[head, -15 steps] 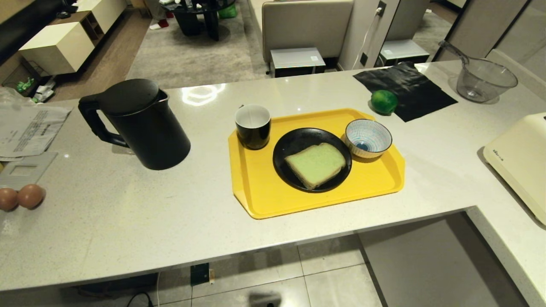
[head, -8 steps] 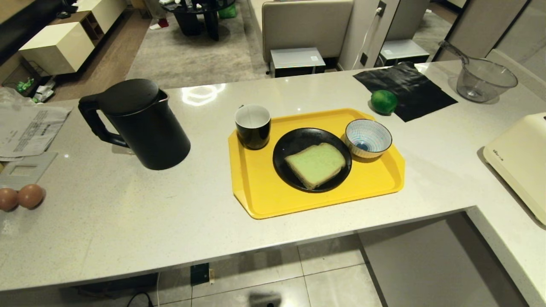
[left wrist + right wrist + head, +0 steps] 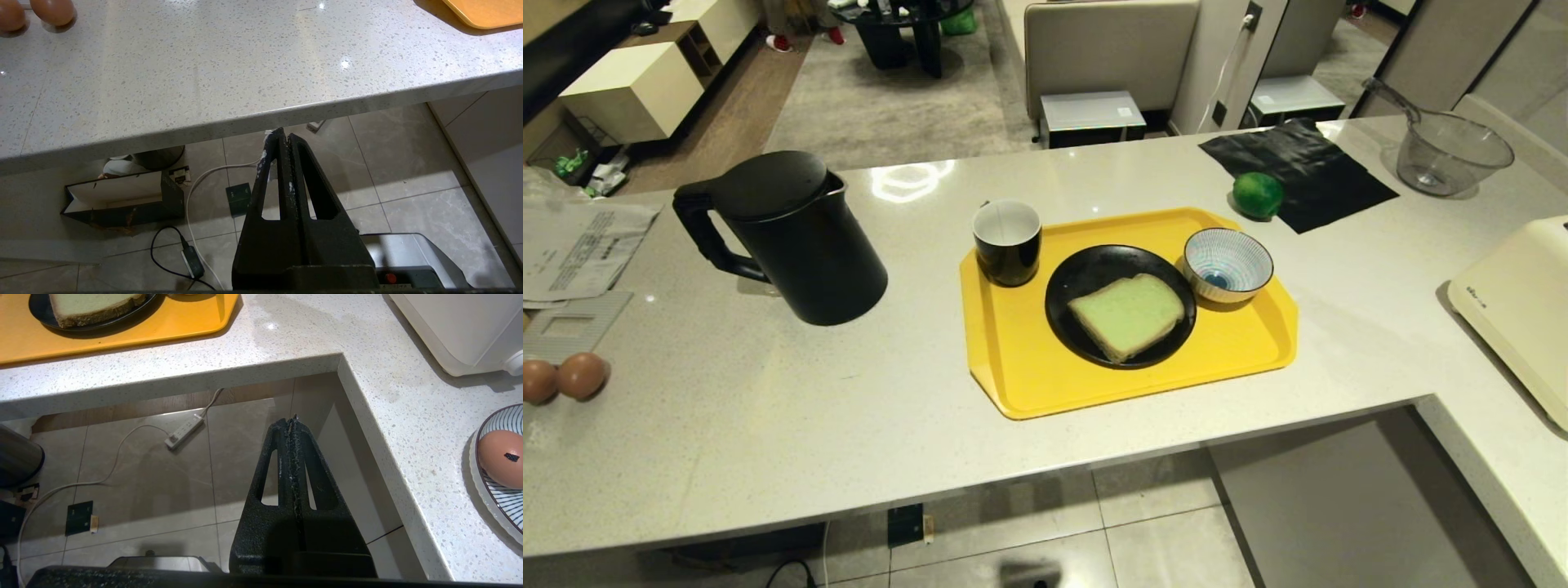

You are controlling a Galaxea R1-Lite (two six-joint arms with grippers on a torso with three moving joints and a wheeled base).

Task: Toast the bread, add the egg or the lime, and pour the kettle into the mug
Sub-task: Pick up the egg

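Bread (image 3: pixel 1127 315): on black plate (image 3: pixel 1072 282), tray (image 3: pixel 1013 376) centre, kettle (image 3: pixel 792 241) at 9 o'clock; soft, light, tears easily; pinch crust edge. Left pincer (image 3: pixel 282 139), right pincer (image 3: pixel 291 424): pressed together, below desk (image 3: pixel 768 425)

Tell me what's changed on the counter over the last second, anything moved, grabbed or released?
Nothing visibly changed. The kettle, mug, bread on its black plate, and lime sit where they were. The left gripper and right gripper hang shut and empty below the counter edge.
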